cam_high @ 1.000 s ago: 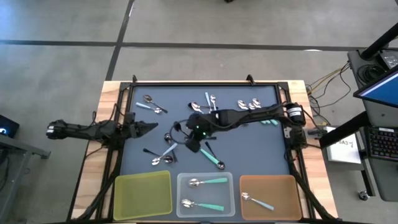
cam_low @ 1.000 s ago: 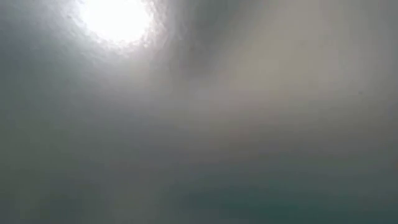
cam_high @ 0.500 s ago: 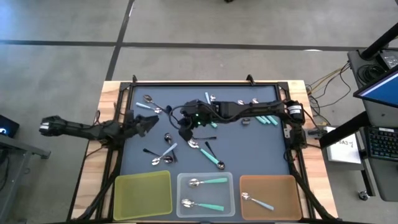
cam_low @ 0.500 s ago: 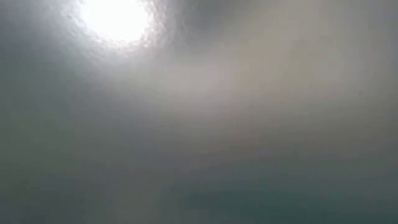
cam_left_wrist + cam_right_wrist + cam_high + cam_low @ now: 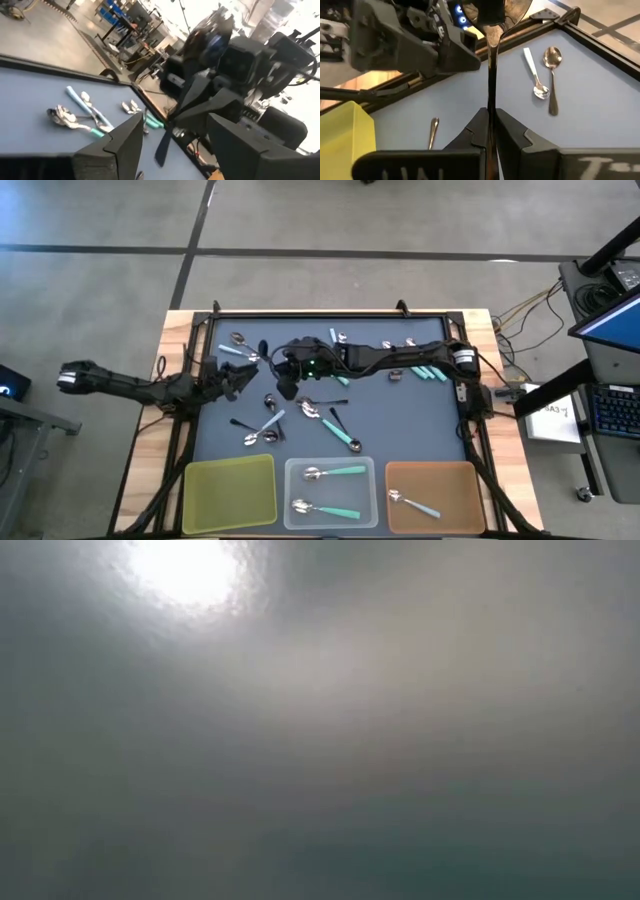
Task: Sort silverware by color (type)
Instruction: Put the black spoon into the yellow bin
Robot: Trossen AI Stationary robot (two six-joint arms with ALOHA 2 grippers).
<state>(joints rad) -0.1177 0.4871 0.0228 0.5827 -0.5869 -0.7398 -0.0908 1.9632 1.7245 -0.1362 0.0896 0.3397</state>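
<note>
Dark all-metal spoon (image 5: 491, 75): thin shiny handle, long axis running straight out from right gripper (image 5: 490, 131), bowl at far end.
Right gripper: fingers clamped on spoon handle, above dark grey mat (image 5: 400, 420).
Left gripper (image 5: 238, 377): dark angular fingers spread apart, just beside held spoon.
Loose spoons: scattered on mat.

yellow tray (image 5: 232, 492), clear tray (image 5: 372, 492), brown tray (image 5: 452, 480)
</note>
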